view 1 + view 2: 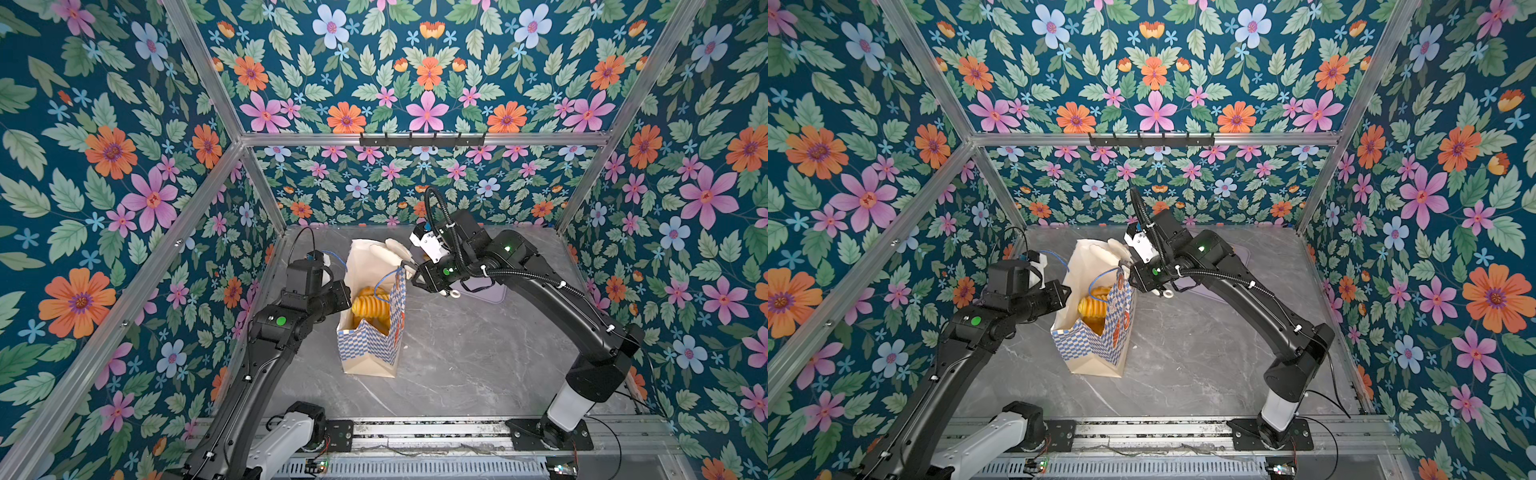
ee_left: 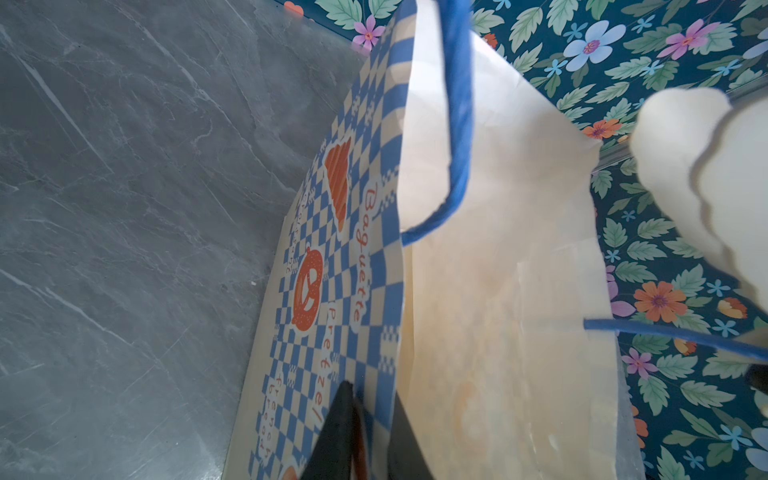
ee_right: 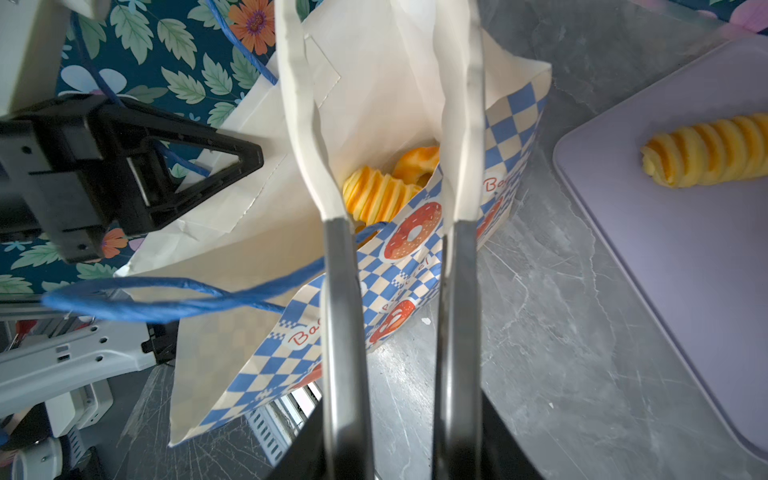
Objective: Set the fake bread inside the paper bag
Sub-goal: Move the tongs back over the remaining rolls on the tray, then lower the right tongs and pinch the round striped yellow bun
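One paper bag (image 1: 370,345) is stood left of centre, its left wall clamped by the left gripper (image 2: 370,399). One lilac tray (image 3: 685,270) lies far right. The right gripper (image 1: 395,257) holds tongs, parted and empty, above the bag's mouth. Of the fake bread (image 1: 368,305), two pieces are seen bagged, a croissant (image 3: 374,195) and a ring donut (image 3: 419,162). One ridged roll (image 3: 706,149) is left on the tray.

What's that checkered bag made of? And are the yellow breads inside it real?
The paper bag looks like thin matte paper: its walls crease and fold sharply, and the checks look printed on. The bread inside doesn't look real. It seems to be glossy plastic or rubbery foam, with shiny highlights and very even orange stripes. I cannot tell which of the two.
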`<action>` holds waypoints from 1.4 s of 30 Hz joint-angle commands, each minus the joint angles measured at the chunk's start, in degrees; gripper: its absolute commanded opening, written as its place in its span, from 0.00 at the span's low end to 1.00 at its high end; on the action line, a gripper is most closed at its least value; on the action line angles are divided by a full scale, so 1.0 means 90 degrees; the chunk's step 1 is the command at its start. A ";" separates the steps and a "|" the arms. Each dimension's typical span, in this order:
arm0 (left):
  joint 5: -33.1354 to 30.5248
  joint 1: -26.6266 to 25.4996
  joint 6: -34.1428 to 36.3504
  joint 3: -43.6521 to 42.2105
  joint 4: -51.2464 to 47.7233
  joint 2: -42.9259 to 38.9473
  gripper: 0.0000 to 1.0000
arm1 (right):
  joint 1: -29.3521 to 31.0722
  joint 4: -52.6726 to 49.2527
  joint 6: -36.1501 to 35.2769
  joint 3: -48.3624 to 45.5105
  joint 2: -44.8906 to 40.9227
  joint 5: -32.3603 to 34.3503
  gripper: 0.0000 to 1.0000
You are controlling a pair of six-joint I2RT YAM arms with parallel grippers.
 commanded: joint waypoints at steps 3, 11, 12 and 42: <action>-0.0020 0.0003 0.0043 0.0051 0.0082 0.0043 0.16 | 0.0003 0.0483 0.0091 -0.0161 -0.0245 0.0345 0.39; -0.0051 0.0003 0.0045 0.0056 0.0082 0.0039 0.16 | -0.0001 0.1032 0.0297 -0.0571 -0.0983 0.1005 0.39; -0.0036 0.0009 0.0043 0.0062 0.0082 0.0043 0.15 | -0.0011 0.1081 0.0324 -0.0614 -0.1050 0.1082 0.39; -0.0017 0.0003 0.0067 0.0052 0.0131 0.0024 0.15 | -0.2189 0.2107 0.1997 -0.3226 -0.2420 0.0151 0.38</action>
